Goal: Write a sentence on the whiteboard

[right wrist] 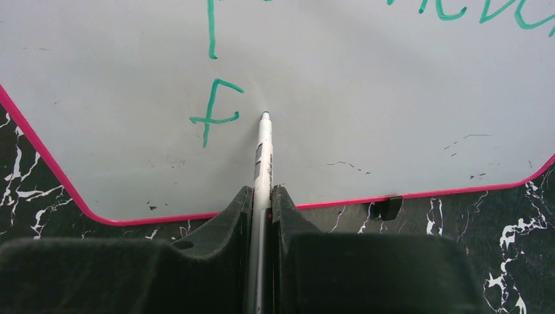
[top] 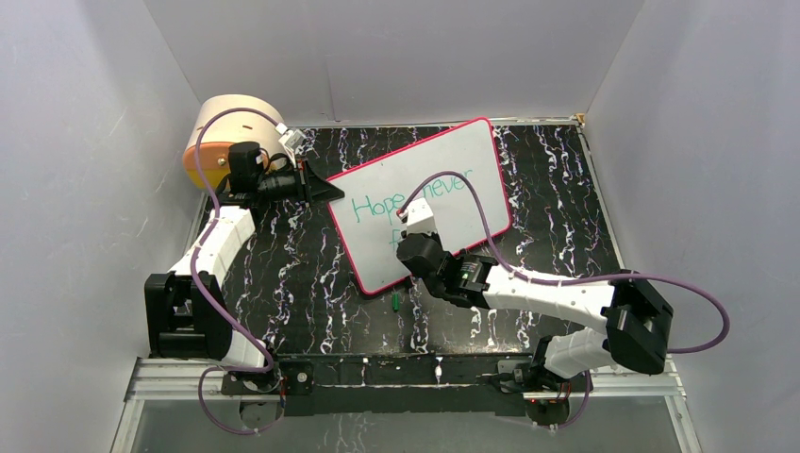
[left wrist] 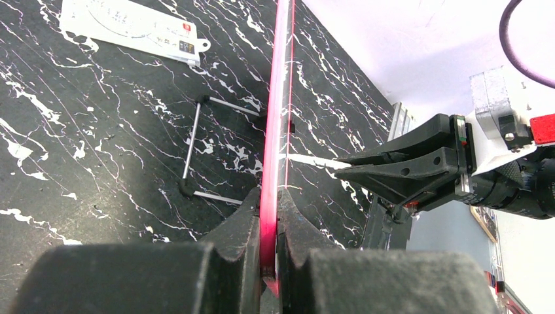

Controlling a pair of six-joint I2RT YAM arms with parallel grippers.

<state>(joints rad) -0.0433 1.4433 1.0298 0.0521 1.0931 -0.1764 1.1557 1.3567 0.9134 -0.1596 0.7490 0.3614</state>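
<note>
Sentence (top: pixel 373 208) half written: left pincer (left wrist: pixel 269 216) clamps the whiteboard (right wrist: pixel 393 98) rim, right pincer (right wrist: pixel 262 196) grips the pen (right wrist: pixel 263 154), tip just at 3 o'clock of a lone "f" (right wrist: pixel 211 120), where the next letter likely belongs.

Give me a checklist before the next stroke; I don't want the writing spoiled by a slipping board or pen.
1. Hold of the left gripper on the whiteboard rim: ok, clamped.
2. Hold of the right gripper on the pen: ok.
3. Pen tip clear of the f, just to its right: ok.
4. Tip touching the board: cannot tell.
5. Blank space right of the tip: ok.
6. The sentence complete: not ok, reads "Hope never f".
</note>
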